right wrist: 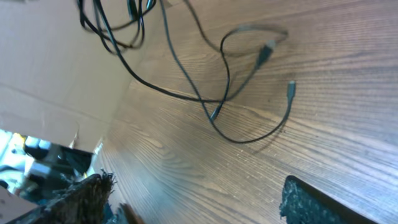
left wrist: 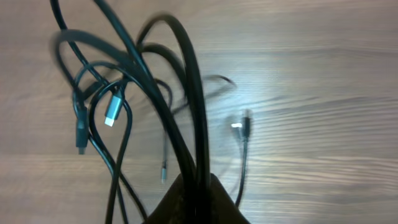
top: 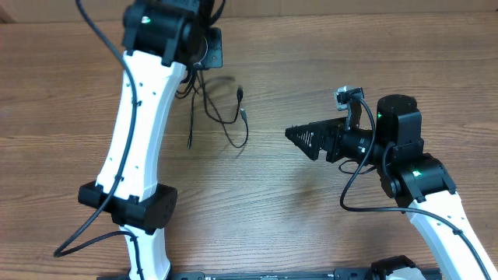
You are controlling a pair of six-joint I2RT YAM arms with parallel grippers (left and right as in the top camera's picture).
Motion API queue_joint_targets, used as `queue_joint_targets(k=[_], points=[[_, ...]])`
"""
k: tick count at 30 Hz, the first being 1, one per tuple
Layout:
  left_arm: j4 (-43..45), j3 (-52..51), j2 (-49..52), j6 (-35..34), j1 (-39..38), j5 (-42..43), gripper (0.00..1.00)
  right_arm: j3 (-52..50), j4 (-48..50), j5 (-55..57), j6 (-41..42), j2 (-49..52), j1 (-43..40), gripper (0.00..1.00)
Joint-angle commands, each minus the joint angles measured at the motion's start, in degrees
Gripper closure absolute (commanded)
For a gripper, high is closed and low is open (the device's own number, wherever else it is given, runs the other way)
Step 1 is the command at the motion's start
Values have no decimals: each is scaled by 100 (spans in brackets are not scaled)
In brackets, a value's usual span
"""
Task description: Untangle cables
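Black cables (left wrist: pixel 198 124) were held clenched by the left gripper (left wrist: pixel 199 202); next, 1 strand likely needed pulling by the released right gripper (right wrist: pixel 196 193).

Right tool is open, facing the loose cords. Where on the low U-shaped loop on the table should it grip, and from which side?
Probably the bottom of the U-shaped loop, approached from the right tool's own side. That curve lies alone on bare wood, clear of the crossing strands, while the left tool holds the bundled cables up.
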Motion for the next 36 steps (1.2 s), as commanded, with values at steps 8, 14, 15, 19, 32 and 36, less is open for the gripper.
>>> queue_joint_targets(k=[8,14,15,19,32,36], points=[[-201,708,-122,846,31,1327,94,68,24,-157,-625,13,28,10],[-286,702,-122,848,31,1320,72,68,-33,-157,-623,13,28,10],[-348,702,-122,848,31,1268,64,68,-63,-155,-623,13,28,10],[-560,542,-116,841,31,859,62,68,-240,-151,-625,13,28,10],[-544,-1958,-109,841,33,-15,16,68,-450,87,-627,13,26,6],[-195,-2918,-109,822,33,-136,14,68,-450,87,-627,13,26,5]])
